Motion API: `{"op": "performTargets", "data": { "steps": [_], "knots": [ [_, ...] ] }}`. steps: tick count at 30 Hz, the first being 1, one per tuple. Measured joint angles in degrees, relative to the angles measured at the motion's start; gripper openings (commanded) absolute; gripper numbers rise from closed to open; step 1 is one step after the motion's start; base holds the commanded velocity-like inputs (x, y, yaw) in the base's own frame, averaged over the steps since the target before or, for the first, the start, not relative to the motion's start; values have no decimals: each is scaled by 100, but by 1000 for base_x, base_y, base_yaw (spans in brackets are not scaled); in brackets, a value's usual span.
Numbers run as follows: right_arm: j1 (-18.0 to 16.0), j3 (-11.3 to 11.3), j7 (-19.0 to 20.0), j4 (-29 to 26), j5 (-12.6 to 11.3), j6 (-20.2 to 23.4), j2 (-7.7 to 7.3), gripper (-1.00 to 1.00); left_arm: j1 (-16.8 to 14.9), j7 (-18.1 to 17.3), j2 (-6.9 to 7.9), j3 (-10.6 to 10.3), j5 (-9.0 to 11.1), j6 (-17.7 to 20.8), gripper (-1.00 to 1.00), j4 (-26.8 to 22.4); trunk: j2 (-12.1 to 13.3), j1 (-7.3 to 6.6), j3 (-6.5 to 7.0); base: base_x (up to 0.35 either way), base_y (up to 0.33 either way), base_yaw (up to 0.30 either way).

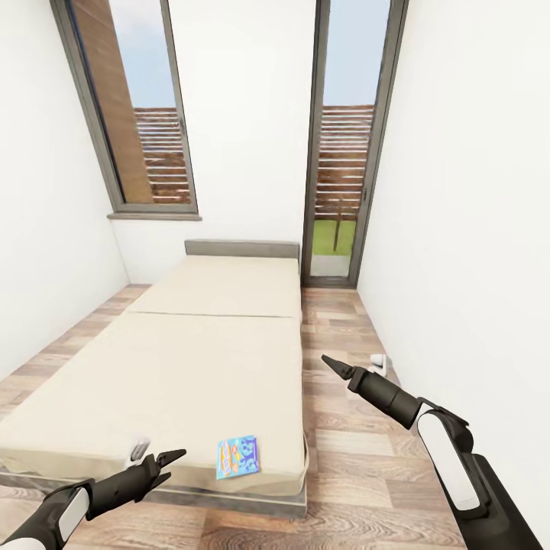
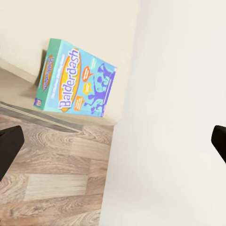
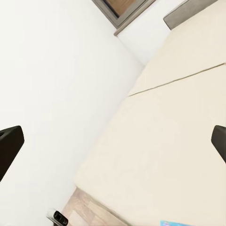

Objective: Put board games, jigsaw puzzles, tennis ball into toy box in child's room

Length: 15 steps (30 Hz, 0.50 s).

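White walls, two tall windows and a wood-plank floor enclose the bed [image 1: 206, 359], whose cream mattress is seen stretching away from the robot.

A single board game [image 1: 237, 457], the blue cartoon-printed box lettered "Balderdash" in the left wrist view [image 2: 75, 79], is seen lying flat on the near end of the mattress, close to the foot edge. It lies just ahead of and to the right of the left gripper [image 1: 169, 461], which is held low at the bed's foot with its jaws parted and nothing between them. The right gripper [image 1: 333, 365] is held further forward over the floor beside the bed, well apart from the box; its jaws are open, and nothing is carried.

The step in hand is judged to be the approach to a game on the bed, with no grasp yet begun. For the next move, the left gripper would probably have to be brought over the box's near edge, since a thin box lying flat offers little to pinch. No container is seen from here, so its contents cannot be reported.
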Motion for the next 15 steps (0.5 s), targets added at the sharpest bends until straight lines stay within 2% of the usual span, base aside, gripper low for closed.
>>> {"op": "performTargets", "data": {
  "steps": [15],
  "knots": [
    [0,0,0,1,0,-4,0,100,0,0,-8,0,-5,1,100,0,-602,330,-269,0,0,0]
  ]
}}
